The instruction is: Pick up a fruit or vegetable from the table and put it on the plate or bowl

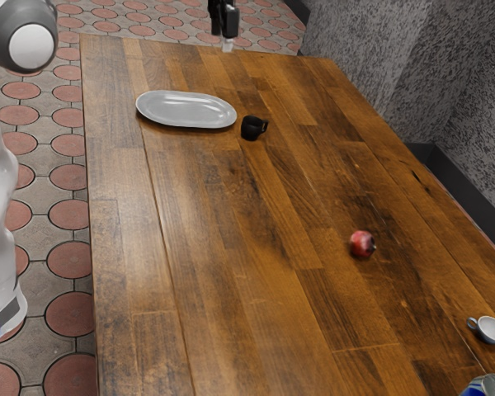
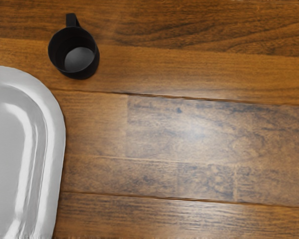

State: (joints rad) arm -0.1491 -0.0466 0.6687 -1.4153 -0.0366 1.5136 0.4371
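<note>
On the wooden table [image 1: 231,289], toward the exterior view's right, one red fruit [image 1: 362,243] lies alone, well apart from the plate [image 1: 186,109]. It is near-round with no clear long axis, and a small dark nub points to the exterior view's right. There is one grey oval plate, its long axis running left-right in that view. Two cups: the black cup [image 1: 252,127] just beside the plate and the pale cup [image 1: 487,329] near the table's near corner. One can [image 1: 491,386] sits at the frame edge. The gripper [image 1: 225,37] hangs over the far table edge; I cannot tell how far open it is.
</note>
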